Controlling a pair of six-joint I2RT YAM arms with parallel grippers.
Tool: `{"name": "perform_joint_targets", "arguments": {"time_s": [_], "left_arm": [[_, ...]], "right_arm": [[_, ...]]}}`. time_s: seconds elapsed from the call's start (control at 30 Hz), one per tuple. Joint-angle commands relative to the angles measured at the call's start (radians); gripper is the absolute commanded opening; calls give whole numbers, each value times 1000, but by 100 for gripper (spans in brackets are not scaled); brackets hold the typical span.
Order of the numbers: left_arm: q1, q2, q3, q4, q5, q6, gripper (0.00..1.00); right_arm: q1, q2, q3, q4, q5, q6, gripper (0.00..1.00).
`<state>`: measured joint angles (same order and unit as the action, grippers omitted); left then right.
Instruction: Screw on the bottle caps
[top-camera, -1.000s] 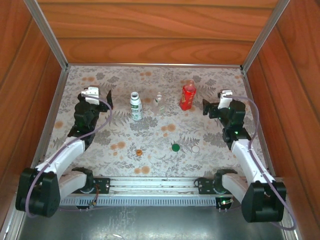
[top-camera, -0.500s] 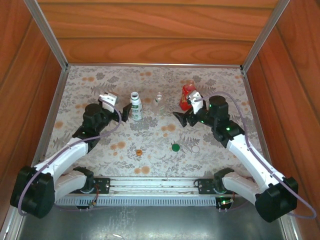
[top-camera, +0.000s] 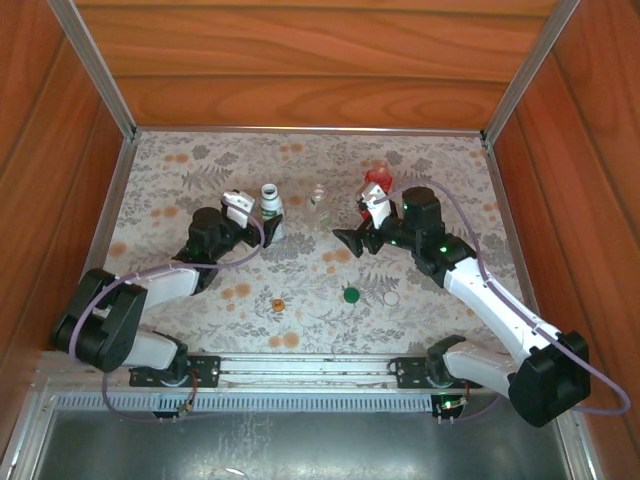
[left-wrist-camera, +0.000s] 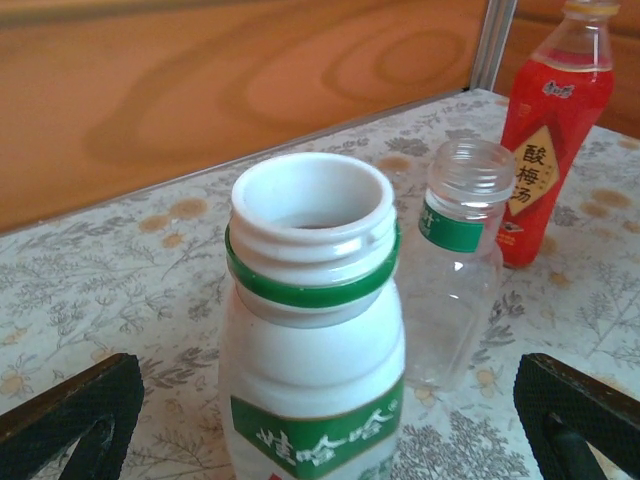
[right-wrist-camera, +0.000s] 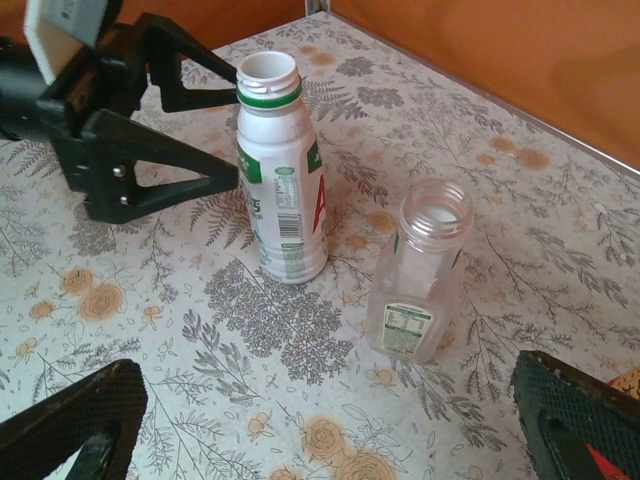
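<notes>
Top external view: nothing screwed on yet — green cap (top-camera: 351, 294), white cap (top-camera: 391, 298), orange cap (top-camera: 278, 303) lie loose; left gripper (top-camera: 260, 232), right gripper (top-camera: 350, 232) gape empty.

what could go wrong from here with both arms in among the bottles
The left fingers straddle the upright white bottle, open; an off-centre close could tip it into the clear bottle beside it.
The right fingers hang open close to the clear bottle, with the red bottle close by that arm; a sideways move may knock either over.
The green cap, white cap and orange cap lie on the mat; a wrong pairing would not thread.
</notes>
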<state>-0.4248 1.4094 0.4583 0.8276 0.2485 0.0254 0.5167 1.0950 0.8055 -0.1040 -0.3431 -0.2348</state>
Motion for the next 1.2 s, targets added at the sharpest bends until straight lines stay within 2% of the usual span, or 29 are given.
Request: {"name": "perform_joint_targets", "arguments": {"time_s": [0.0,0.2,0.37,0.47,0.53,0.67,0.77,0.87,1.17], "left_arm": [[3,85,13,169,-7,1,100],[4,189,58,218,20,4,100],[2,238,90,225,45,5,95],[3,253,101,225,64,3,86],[3,259,103,226,71,4,77],[4,253,95,226,82,2,75],[4,246,88,226,102,-1,65],[4,235,83,225,150,8,60],[2,155,5,222,352,47,58]], "right_arm": [[14,-3,26,11,-16,-18,100],[14,4,24,9,-7,-26,100],[16,10,23,17,-10,-24,100],[15,9,22,13,-10,-23,100],[16,7,19,12,-5,-22,100],[16,6,16,15,3,-14,100],[16,11,16,19,10,-8,100],[15,15,16,21,15,1,100],[15,-7,9,-3,25,24,100]]}}
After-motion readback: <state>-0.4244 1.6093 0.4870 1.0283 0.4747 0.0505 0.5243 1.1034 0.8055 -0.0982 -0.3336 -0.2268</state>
